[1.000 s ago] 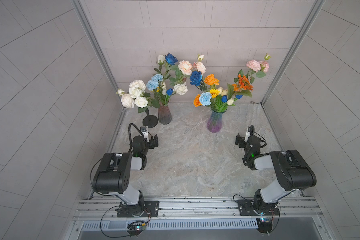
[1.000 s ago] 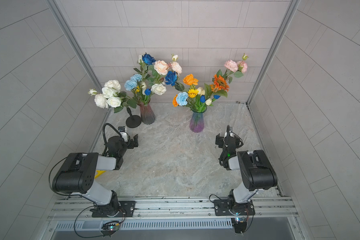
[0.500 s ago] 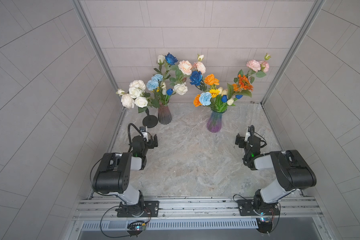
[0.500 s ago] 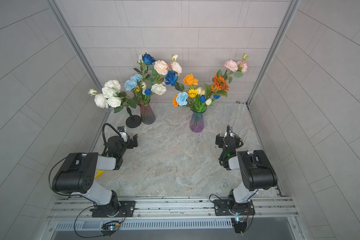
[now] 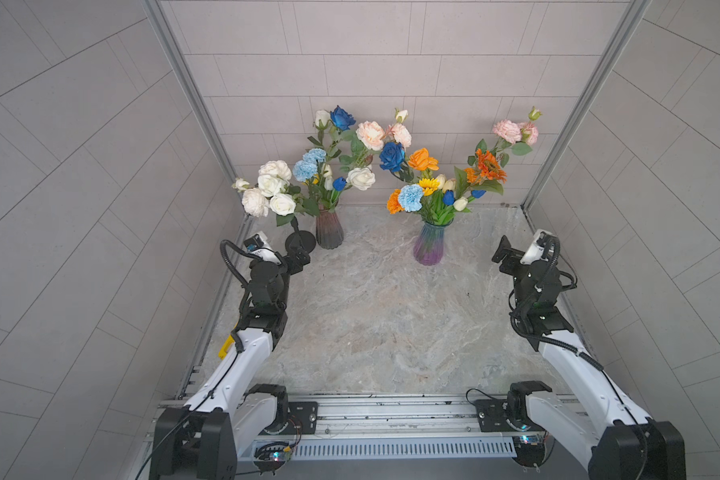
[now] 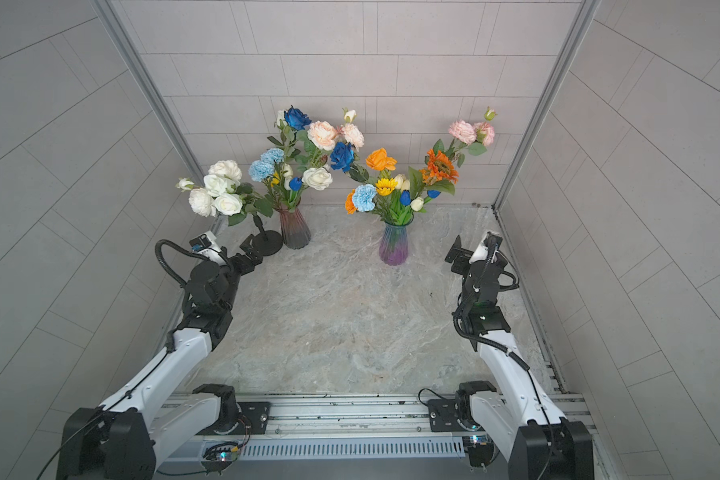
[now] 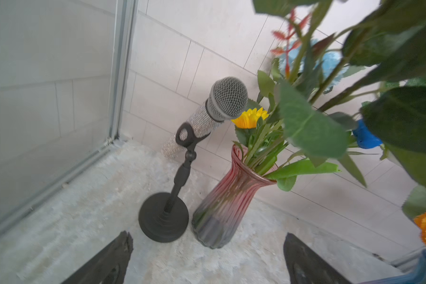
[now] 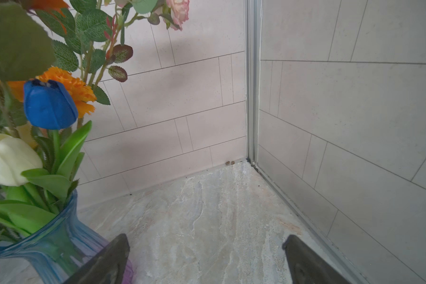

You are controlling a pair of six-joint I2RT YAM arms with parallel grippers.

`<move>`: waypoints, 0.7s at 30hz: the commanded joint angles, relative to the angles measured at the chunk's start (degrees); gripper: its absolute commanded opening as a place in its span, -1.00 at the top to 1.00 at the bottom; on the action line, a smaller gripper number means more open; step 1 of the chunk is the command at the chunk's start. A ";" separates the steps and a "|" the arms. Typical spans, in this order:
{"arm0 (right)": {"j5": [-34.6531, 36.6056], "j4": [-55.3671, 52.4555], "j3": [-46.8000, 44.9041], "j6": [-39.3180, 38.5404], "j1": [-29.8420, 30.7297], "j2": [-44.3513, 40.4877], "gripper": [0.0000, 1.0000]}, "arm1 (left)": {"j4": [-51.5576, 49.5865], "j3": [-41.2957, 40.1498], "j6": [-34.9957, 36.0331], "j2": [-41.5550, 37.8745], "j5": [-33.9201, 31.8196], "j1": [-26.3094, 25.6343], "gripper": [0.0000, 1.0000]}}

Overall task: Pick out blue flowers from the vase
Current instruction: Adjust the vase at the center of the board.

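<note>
Both arms have stretched forward; my left gripper [image 5: 299,255] hangs near the red vase [image 5: 328,230], my right gripper [image 5: 501,254] well apart. Both claws gape empty; the blue flowers [image 5: 341,118] stand in that vase.

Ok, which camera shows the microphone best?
Left wrist view: the whole microphone and stand show beside the red vase. Both top views show only the stand's base, white roses hiding the head. Right wrist view: nothing.

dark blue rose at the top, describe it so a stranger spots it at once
Find the reddish vase beside the microphone stand at the back wall. At the top of its bouquet sits the dark blue rose, the highest bloom there; the other dark blue rose sits lower, next to an orange flower.
</note>
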 commanded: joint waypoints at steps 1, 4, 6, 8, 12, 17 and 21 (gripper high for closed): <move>-10.43 -12.50 3.51 2.23 0.14 0.90 -0.99 | -10.50 6.23 -10.28 4.82 8.55 0.79 -1.00; -7.67 -16.27 6.96 -0.69 3.41 1.26 -0.99 | -13.14 13.20 -12.66 11.79 14.66 0.68 -1.00; -3.17 -16.99 7.01 -3.47 8.08 -0.12 -0.99 | -11.10 16.03 -15.41 16.50 18.83 0.60 -1.00; -1.01 -18.34 7.47 -5.07 12.00 -1.32 -0.99 | -9.54 18.12 -17.97 19.76 21.02 0.61 -1.00; 4.06 -22.09 9.00 -8.20 20.05 -3.12 -0.99 | -8.91 21.60 -20.31 22.84 21.08 0.59 -0.99; 5.24 -24.78 9.86 -9.60 24.94 -5.23 -1.00 | -8.08 25.39 -23.15 25.26 21.10 0.70 -0.90; 7.16 -25.46 10.22 -11.40 29.05 -5.93 -0.95 | -7.39 29.21 -24.66 27.68 21.46 0.68 -0.80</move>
